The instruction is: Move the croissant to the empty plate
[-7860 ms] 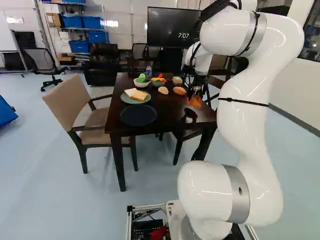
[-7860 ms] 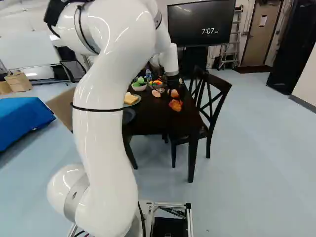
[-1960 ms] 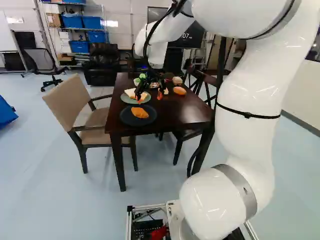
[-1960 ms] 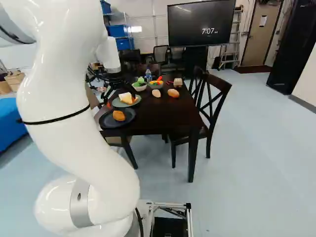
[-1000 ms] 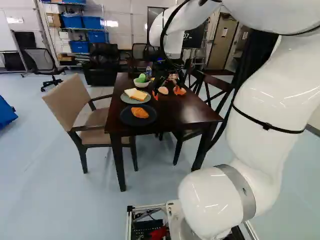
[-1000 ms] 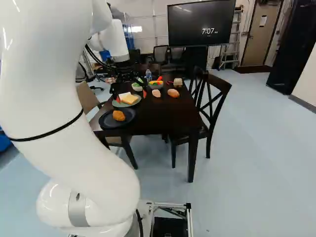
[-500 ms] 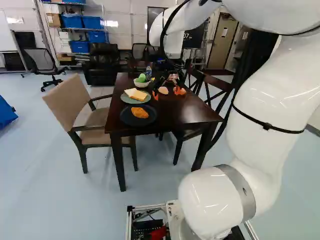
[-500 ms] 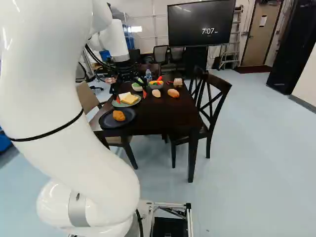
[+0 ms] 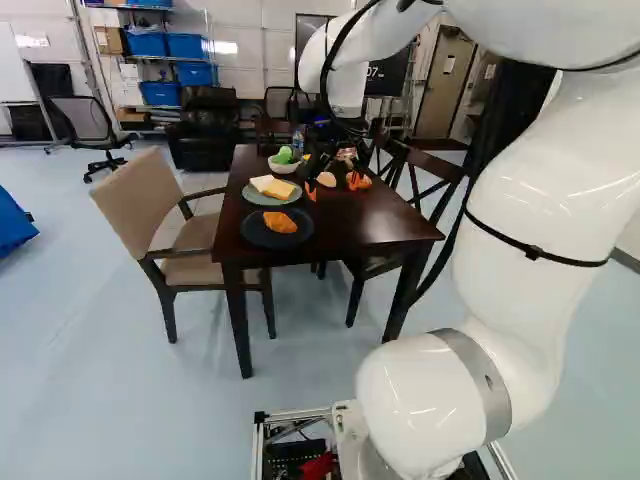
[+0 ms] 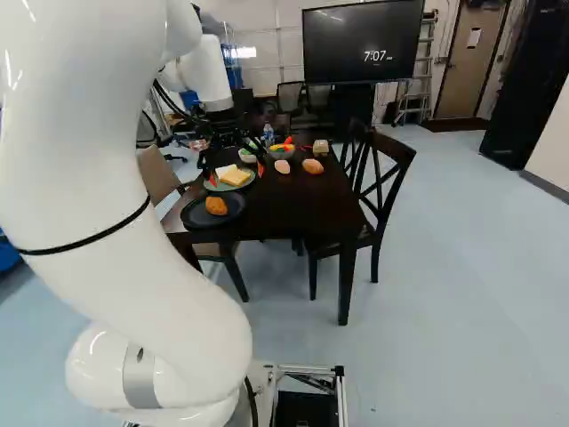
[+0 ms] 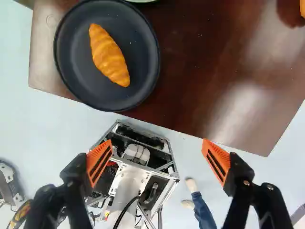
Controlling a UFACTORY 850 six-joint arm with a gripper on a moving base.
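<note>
Beyond and higher than the claw point(image 10: 236, 173), the dark screen point(image 10: 356, 31) reads 7:07, with lettering after it too tiny to make out. Also beyond the claw, the sheet point(image 10: 475, 35) on the door point(image 10: 464, 76) is illegible.

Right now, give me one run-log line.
croissant: on dark plate | tool: open, empty, apart from croissant | bread: on green plate | task: looks done

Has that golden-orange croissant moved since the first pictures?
Yes: against the dark wooden table, the croissant has gone left in the left base view, onto the round black plate.
</note>
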